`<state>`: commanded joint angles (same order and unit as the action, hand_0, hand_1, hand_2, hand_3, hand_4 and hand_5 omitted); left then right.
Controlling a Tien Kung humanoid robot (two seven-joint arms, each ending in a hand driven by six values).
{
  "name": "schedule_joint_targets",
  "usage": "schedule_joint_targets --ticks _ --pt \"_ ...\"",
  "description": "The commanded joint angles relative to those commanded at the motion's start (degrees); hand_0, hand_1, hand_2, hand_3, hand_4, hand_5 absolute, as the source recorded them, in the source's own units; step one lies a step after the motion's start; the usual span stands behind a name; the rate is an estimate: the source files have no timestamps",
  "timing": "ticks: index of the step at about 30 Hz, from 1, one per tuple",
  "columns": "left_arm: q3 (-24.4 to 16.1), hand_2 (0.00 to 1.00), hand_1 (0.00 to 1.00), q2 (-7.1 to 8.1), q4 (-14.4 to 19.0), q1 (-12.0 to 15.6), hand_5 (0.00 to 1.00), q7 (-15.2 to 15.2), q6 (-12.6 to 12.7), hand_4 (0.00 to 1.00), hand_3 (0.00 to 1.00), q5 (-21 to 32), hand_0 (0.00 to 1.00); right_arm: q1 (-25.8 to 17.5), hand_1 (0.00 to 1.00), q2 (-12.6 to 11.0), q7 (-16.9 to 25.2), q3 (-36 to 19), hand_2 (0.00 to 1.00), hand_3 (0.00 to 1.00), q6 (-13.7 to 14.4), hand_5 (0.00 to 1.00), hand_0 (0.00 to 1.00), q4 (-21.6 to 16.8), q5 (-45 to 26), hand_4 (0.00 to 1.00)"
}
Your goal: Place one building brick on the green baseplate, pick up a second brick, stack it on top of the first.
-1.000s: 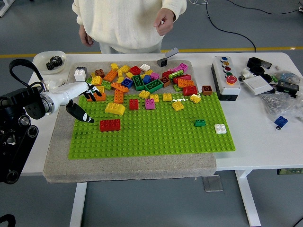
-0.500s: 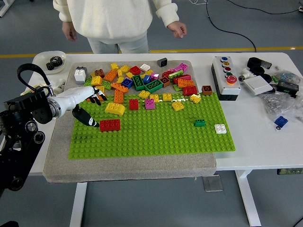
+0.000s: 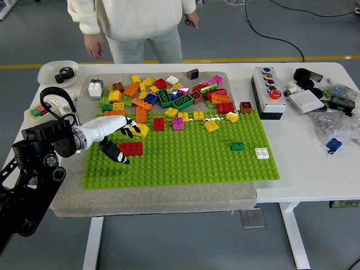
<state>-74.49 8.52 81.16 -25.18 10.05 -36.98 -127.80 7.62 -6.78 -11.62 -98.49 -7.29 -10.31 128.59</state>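
Watching the head view, I log the left hand (image 3: 117,138) reaching in from the left over the green baseplate (image 3: 185,154), fingers spread and holding nothing. Its thumb points down at the near-left corner of the red brick (image 3: 130,148); whether it touches, I cannot tell. The other fingers lie above that brick, over the edge of a yellow brick (image 3: 142,130). The red brick sits flat on the baseplate's left part, well apart from a small dark green brick (image 3: 237,146) and a white brick (image 3: 261,153) on the right part. Along the baseplate's far edge I see another red brick (image 3: 159,124), a pink brick (image 3: 178,124) and several yellow ones, with the loose brick pile (image 3: 163,93) just behind them on the grey mat (image 3: 152,199). The mat rests on the white table (image 3: 315,169). A button box (image 3: 269,90) stands to the right of the pile, a blue brick (image 3: 333,144) lies near the table's right edge, and a white bowl (image 3: 56,72) with black gears sits at far left. A person (image 3: 132,25) in a cream sweater stands at the far side, both hands hanging clear of the table.
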Motion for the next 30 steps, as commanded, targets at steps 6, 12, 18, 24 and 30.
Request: schedule_joint_targets --ticks 6,12,18,24,30 --pt "0.70 0.674 0.729 0.03 -1.94 -0.87 0.112 -2.39 0.00 0.998 0.741 -0.66 0.839 0.15 0.658 0.03 0.03 0.17 0.725 0.618 0.01 0.293 0.747 0.00 -0.25 0.828" --pt "1.01 0.666 0.727 0.30 -3.41 -1.84 0.111 -4.38 0.41 0.990 0.737 -1.21 0.838 0.15 0.657 0.00 0.03 0.22 0.725 0.618 0.01 0.293 0.748 0.00 -0.32 0.828" --pt "1.59 0.619 0.717 1.08 -4.79 -3.01 0.099 -6.69 2.15 0.963 0.686 -1.87 0.831 0.25 0.657 0.08 0.07 0.36 0.725 0.618 -0.01 0.292 0.747 0.00 -0.42 0.827" --pt "1.55 0.589 0.708 2.03 -5.86 -4.17 0.085 -8.41 3.17 0.938 0.630 -2.20 0.827 0.23 0.657 0.04 0.04 0.27 0.725 0.617 -0.01 0.291 0.747 0.00 -0.40 0.826" --pt "2.26 0.565 0.696 2.43 -7.03 -4.49 0.072 -9.45 3.76 0.920 0.602 -2.20 0.816 0.28 0.657 0.02 0.10 0.33 0.725 0.617 0.00 0.291 0.746 0.00 -0.36 0.826"
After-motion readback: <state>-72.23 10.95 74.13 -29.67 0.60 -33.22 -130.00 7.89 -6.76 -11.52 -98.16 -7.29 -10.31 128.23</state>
